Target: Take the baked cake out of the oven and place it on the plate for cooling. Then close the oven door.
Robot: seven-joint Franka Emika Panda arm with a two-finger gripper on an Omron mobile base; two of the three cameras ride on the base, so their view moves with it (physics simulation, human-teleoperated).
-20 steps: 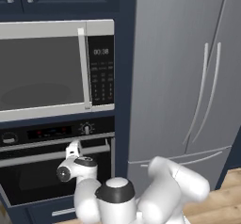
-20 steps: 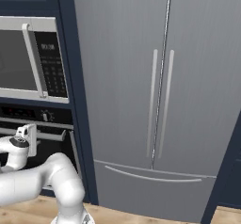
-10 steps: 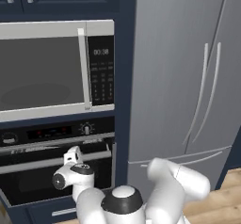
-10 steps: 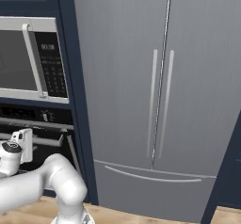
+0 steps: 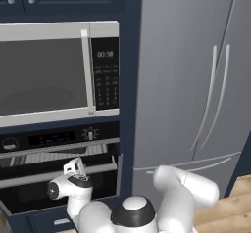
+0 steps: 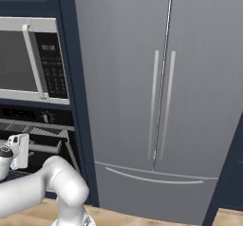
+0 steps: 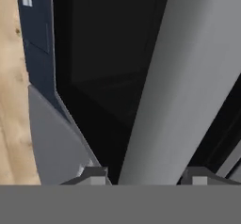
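The black oven point(image 5: 59, 139) sits under the microwave, and the oven door point(image 5: 29, 198) is tipped partly open, with wire racks point(image 5: 54, 156) showing above it. In the hand view the door's silver bar handle point(image 7: 179, 100) runs between my two fingertips over the dark glass point(image 7: 103, 53). My gripper point(image 7: 143, 175) straddles that bar with a narrow gap beside the left fingertip point(image 7: 92, 175). From the base views the hand point(image 5: 73, 173) point(image 6: 18, 151) hangs at the handle point(image 6: 45, 147). The cake and the plate are out of view.
A grey-fronted microwave point(image 5: 49, 73) is built in above the oven. A tall steel fridge point(image 5: 196, 80) point(image 6: 161, 101) stands to the right, behind my white arm point(image 5: 181, 193). Wooden floor point(image 7: 9, 77) shows below the door.
The hand has dropped lower and toward the left along with the door's top edge. The jaws have narrowed around the handle.
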